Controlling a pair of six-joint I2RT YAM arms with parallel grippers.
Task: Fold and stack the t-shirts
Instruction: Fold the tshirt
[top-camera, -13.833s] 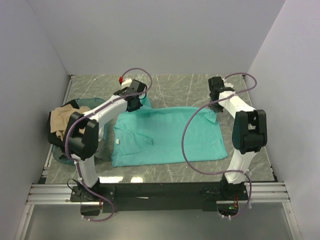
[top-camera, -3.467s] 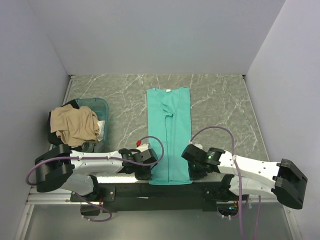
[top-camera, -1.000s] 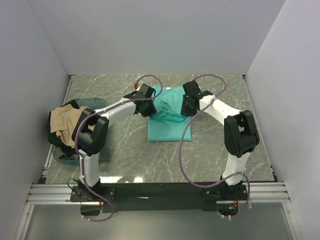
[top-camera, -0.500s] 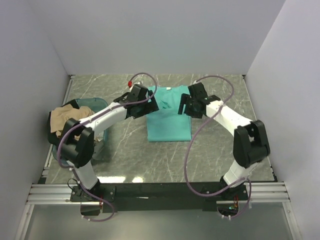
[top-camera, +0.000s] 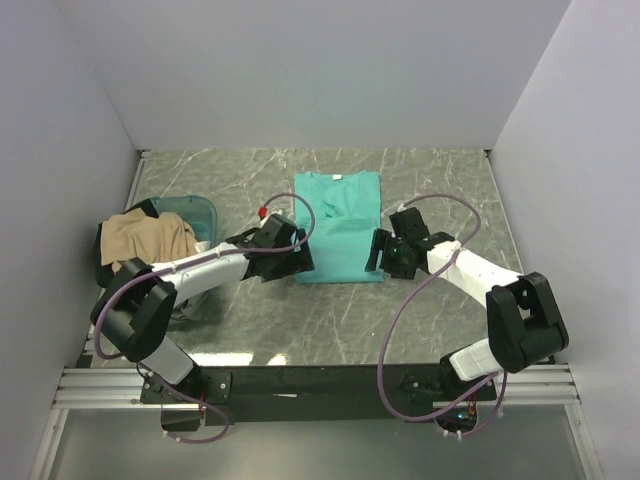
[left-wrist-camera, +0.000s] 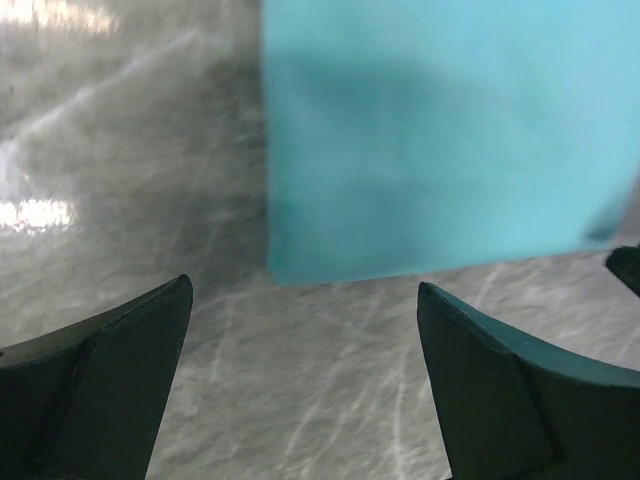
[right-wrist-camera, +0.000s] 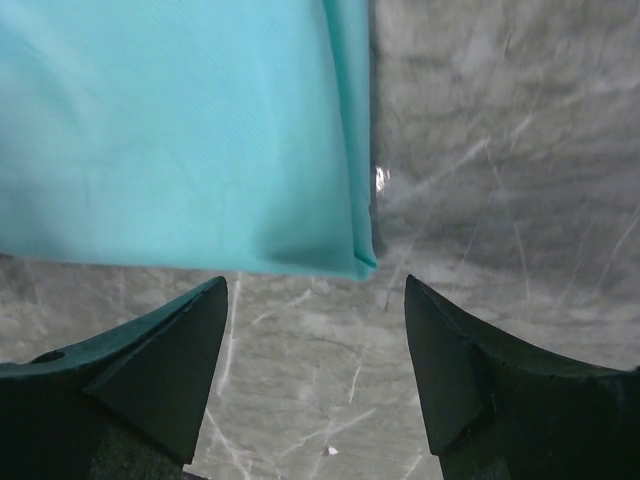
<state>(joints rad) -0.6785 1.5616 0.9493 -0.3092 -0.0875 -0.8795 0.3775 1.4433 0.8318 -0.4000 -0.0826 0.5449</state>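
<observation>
- The teal t-shirt (top-camera: 338, 228) lay folded into 1 neat upright rectangle on the grey marbled desk (top-camera: 300, 325), about mid-width and towards the far side.
- Its neck end pointed away from the arms, and a small white label (top-camera: 337, 177) showed at the collar.
- The left arm (top-camera: 205, 268) reached low across the desk from the left, its head just beside the shirt's near left corner.
- In the left wrist view the left fingers (left-wrist-camera: 110, 385) were spread wide apart with nothing between them. Bare desk lay under the gap and the shirt's near left corner (left-wrist-camera: 440, 130) sat just beyond the tips, not touching them.
- The right arm (top-camera: 470, 272) came in from the right, its head just beside the shirt's near right corner.
- In the right wrist view the right fingers (right-wrist-camera: 150, 370) were likewise parted wide and held nothing. The shirt's near right corner (right-wrist-camera: 180, 130) lay just past them, its stacked layers visible along the right edge.
- The tan t-shirt (top-camera: 145, 240) sat crumpled in a heap in the bluish tub (top-camera: 200, 210) at the left side of the desk, well apart from the teal one.
</observation>
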